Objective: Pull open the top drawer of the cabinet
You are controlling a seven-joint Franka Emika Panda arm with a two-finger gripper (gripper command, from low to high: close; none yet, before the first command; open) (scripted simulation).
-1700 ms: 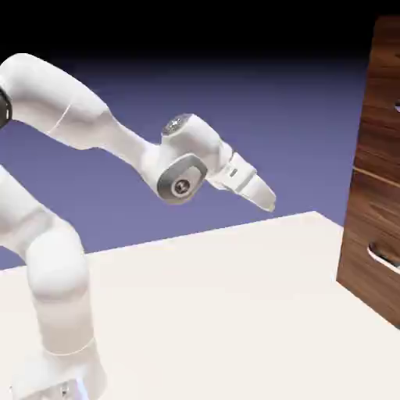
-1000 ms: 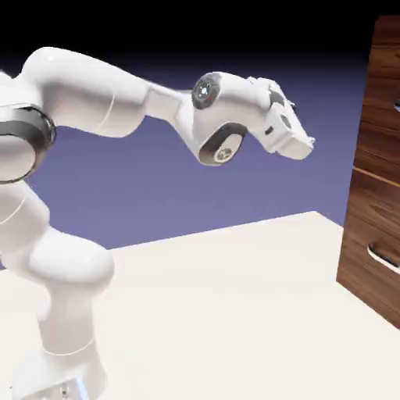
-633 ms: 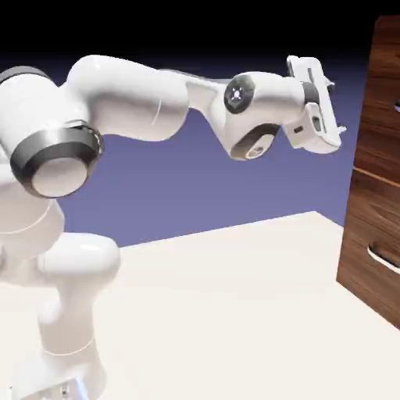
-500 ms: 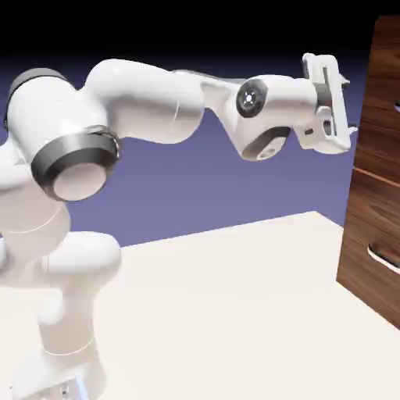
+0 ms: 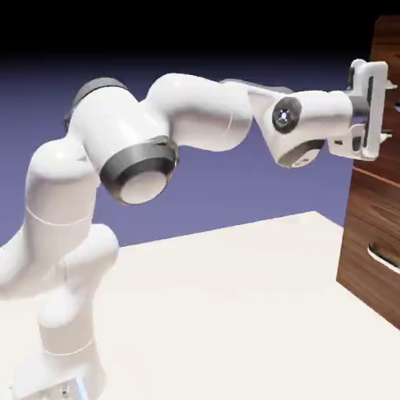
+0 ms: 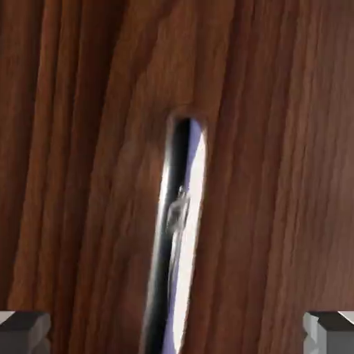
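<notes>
Gripper (image 6: 177, 332) — fingers spread wide — faces the top drawer (image 6: 276, 138), its silver handle (image 6: 176, 235) between the fingertips, untouched.

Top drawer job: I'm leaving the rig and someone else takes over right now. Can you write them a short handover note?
Gripper: open, empty, raised to the cabinet's upper front.
Top drawer: its wood front fills the hand view; its silver handle stands between the two fingertips, not yet gripped.
Lower drawer handle: untouched, well below the hand.
Done: approach to the top handle.
Left: move in over the handle, close on it, pull the drawer out. Whether the drawer sits fully shut cannot be told from these views.
</notes>
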